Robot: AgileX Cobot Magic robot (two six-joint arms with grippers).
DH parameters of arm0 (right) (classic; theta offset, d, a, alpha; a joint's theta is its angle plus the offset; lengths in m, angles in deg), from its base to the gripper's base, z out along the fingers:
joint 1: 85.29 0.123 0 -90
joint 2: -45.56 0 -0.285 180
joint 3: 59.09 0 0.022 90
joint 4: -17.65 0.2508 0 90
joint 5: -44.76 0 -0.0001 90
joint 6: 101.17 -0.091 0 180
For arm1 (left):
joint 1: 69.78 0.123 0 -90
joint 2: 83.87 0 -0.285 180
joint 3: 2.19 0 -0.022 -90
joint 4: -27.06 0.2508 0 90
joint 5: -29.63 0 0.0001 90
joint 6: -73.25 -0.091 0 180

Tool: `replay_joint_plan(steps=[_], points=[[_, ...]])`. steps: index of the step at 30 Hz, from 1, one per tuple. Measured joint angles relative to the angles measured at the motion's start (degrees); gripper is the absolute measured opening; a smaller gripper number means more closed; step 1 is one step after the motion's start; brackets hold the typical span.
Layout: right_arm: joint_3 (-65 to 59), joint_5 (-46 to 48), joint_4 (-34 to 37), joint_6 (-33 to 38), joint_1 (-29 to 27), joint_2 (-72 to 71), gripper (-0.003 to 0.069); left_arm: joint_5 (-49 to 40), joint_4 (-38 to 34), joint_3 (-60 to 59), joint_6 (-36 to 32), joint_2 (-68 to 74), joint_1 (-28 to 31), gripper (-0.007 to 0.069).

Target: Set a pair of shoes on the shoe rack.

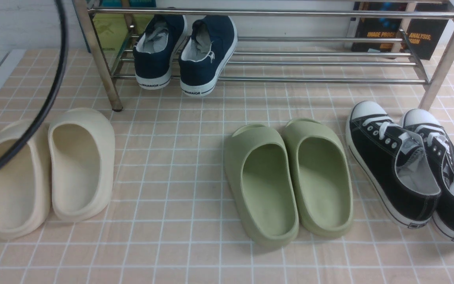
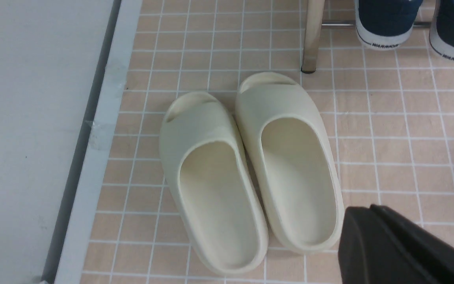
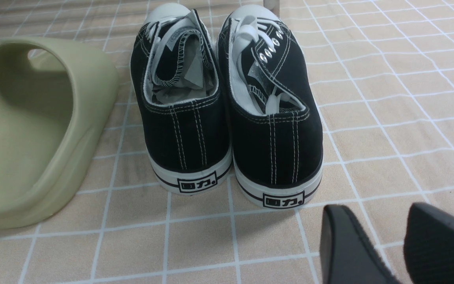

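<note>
Both navy shoes (image 1: pixel 183 51) sit on the rack (image 1: pixel 290 63) at eleven o'clock, heels overhanging. My left hand (image 2: pixel 400 248) is pressed together, right hand (image 3: pixel 400 244) spread, both empty; job looks finished.

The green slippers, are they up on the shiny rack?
No, the green slippers lie on the tiled floor in front of the shoe rack, where only the navy shoes sit.

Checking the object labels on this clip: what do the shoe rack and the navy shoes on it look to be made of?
The shoe rack: shiny metal tubing, probably chrome-plated, given its mirror-like highlights. The navy shoes: matte woven fabric uppers, likely canvas, on smooth white soles that look like rubber.
</note>
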State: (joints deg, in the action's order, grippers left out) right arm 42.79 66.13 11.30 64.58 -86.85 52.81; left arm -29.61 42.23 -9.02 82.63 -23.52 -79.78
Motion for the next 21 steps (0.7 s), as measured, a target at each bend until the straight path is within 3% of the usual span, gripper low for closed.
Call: replay_joint_plan(steps=[9, 16, 21], points=[[0.0, 0.0, 0.0, 0.0, 0.0, 0.0, 0.0239, -0.2, -0.1, -14.3, 0.2, -20.9, 0.0, 0.0022], [0.0, 0.0, 0.0, 0.0, 0.0, 0.0, 0.0239, -11.1, 0.0, -15.5, 0.2, -25.5, 0.0, 0.0022], [0.0, 0.0, 0.0, 0.0, 0.0, 0.0, 0.0239, -11.6, 0.6, -15.6, 0.2, -25.6, 0.0, 0.0022]])
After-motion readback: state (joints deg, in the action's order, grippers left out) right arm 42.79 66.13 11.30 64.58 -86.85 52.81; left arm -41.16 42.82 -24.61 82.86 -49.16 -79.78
